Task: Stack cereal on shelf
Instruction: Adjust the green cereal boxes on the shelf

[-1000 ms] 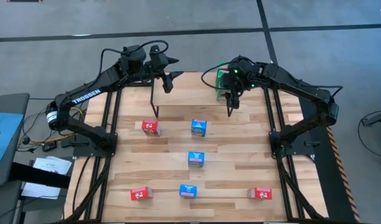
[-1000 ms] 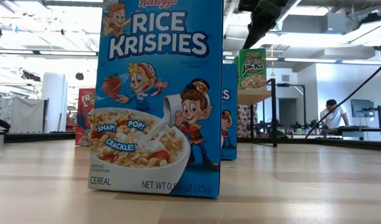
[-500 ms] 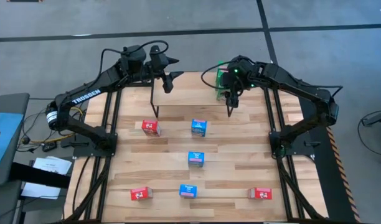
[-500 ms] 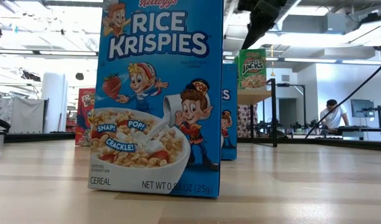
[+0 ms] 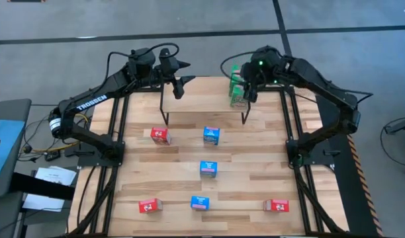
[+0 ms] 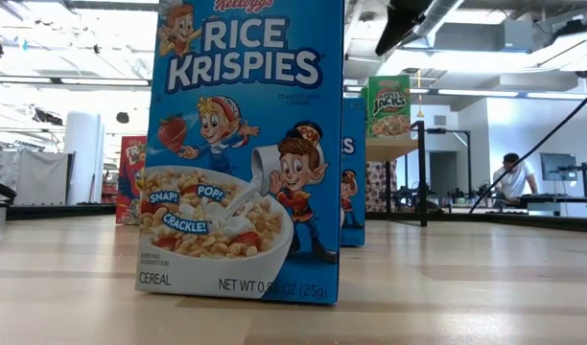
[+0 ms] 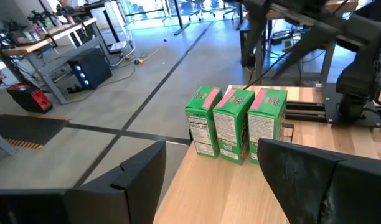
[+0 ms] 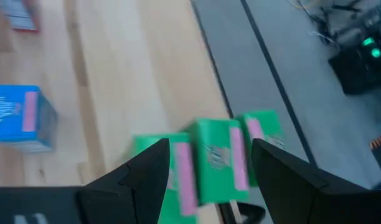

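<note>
Three green Apple Jacks boxes [image 7: 235, 124] stand side by side on the shelf [image 7: 215, 186], directly under the right gripper [image 8: 206, 155], whose jaws stand wide and empty. The left gripper [image 7: 209, 174] also gapes empty. Remaining Rice Krispies boxes [image 5: 211, 135] look light, stiff, crushable; pinch their narrow sides gently.

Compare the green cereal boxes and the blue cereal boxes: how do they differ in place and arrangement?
The green cereal boxes stand on the shelf, while the blue cereal boxes stand on the table. The green ones are packed in a row, side by side; the blue ones are spread apart. Both groups have three upright boxes.
</note>
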Robot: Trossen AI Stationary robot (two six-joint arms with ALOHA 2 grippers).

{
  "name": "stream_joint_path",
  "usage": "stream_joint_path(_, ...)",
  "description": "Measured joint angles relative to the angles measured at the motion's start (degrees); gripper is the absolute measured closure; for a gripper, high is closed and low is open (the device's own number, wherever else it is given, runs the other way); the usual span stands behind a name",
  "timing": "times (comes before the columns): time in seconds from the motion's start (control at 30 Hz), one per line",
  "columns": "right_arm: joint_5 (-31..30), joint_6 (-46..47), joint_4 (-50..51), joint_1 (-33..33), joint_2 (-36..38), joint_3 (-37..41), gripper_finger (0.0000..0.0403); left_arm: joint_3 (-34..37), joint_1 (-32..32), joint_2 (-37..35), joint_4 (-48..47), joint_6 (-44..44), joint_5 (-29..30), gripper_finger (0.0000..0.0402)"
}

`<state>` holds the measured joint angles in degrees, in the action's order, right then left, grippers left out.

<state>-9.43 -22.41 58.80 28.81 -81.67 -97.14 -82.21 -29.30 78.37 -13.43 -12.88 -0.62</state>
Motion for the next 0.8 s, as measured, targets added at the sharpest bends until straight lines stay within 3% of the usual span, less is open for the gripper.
stream_joint_path(0.37, 0.1, -0.1, 4.0, 8.1, -1.6, 0.0, 0.0152, 0.0, 0.0, 0.0, 0.0, 0.0, 0.0, 0.0159)
stream_joint_path(0.8, 0.0, -0.1, 5.2, 9.6, -4.9, -0.1, 0.0152, 0.0, 0.0, 0.0, 0.0, 0.0, 0.0, 0.0159)
